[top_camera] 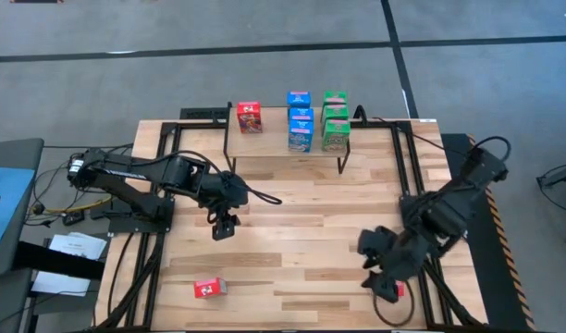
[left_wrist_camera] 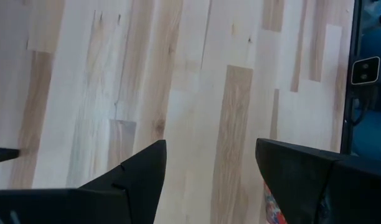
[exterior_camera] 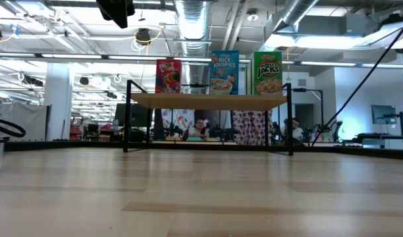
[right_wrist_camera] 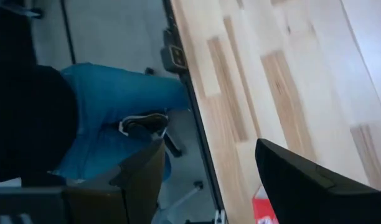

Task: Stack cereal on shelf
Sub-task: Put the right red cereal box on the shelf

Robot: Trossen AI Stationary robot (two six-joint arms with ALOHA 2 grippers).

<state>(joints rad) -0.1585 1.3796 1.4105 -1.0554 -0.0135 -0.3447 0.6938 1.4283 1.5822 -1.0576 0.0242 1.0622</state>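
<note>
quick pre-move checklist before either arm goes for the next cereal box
1. Left gripper open and empty, over bare tabletop: ok.
2. Right gripper open and holding nothing: ok.
3. Loose red box lying flat near the front left of the table, unobstructed: ok.
4. Second red box by the right gripper: mostly hidden under the arm, pose cannot tell.
5. Red spot on the shelf has room; one red box there beside the blue stack and green stack: ok.
6. Person's leg and shoe beside the table edge: not ok.
</note>
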